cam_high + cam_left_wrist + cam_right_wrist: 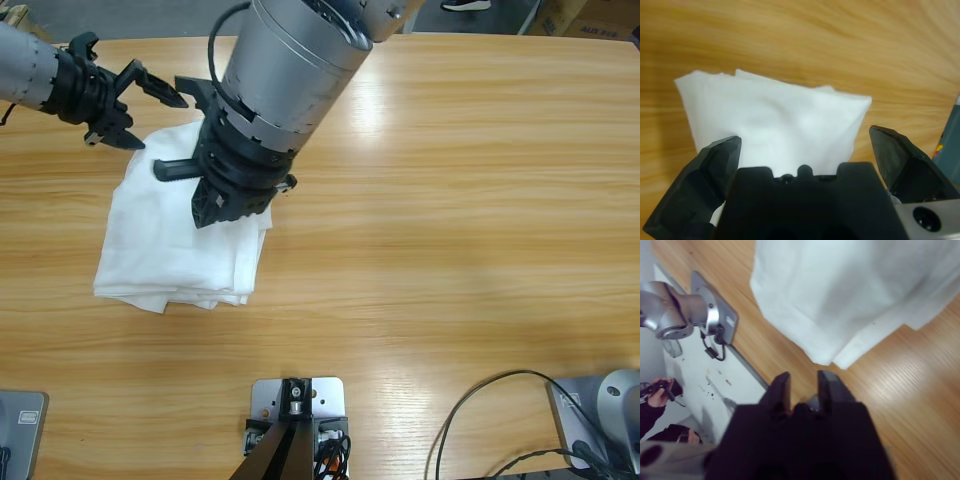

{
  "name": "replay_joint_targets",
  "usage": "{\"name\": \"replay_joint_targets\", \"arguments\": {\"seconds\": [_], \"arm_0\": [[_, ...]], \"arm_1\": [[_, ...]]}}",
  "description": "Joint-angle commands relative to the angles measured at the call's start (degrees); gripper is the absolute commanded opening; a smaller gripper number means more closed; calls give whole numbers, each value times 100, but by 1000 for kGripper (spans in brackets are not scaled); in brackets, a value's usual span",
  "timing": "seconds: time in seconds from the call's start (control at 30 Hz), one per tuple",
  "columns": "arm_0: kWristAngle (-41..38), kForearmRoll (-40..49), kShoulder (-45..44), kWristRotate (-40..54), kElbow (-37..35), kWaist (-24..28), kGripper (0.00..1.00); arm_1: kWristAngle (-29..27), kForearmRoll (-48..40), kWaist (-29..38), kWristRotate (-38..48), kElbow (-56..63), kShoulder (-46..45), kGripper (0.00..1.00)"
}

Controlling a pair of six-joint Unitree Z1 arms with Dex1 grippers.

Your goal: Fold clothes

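Right arm (290, 60) fills the top middle of the high view, huge and close. Under it the wooden table (450, 200) has the folded white T-shirt (170, 240) lying left of centre. Left gripper (150, 115) sits at the shirt's upper-left corner with its claw spread wide, holding nothing. Right gripper (804, 382) hangs over the shirt, claw narrowed to a slit, nothing in it.
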Motion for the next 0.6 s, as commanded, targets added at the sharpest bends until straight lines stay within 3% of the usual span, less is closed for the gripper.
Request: {"name": "replay_joint_targets", "arguments": {"seconds": [0.03,0.13,0.33,0.4,0.43,0.47,0.6], "arm_0": [[-12,-92,501,-95,-107,41,990],[-31,-20,585,-128,-130,41,534],[-58,310,432,-104,-239,51,486],[57,474,362,-79,-281,56,255],[115,557,332,-81,-298,58,56],[162,620,307,-88,-297,58,0],[313,702,552,5,-207,58,0]], "arm_1": [[431,-254,121,-142,-228,816,0],[436,-290,121,-193,-212,872,0],[452,-278,114,-186,-270,847,0],[454,-278,112,-184,-274,865,0],[459,-278,114,-184,-279,891,0],[463,-273,112,-184,-277,911,0],[470,-269,112,-191,-179,1048,0]]}}
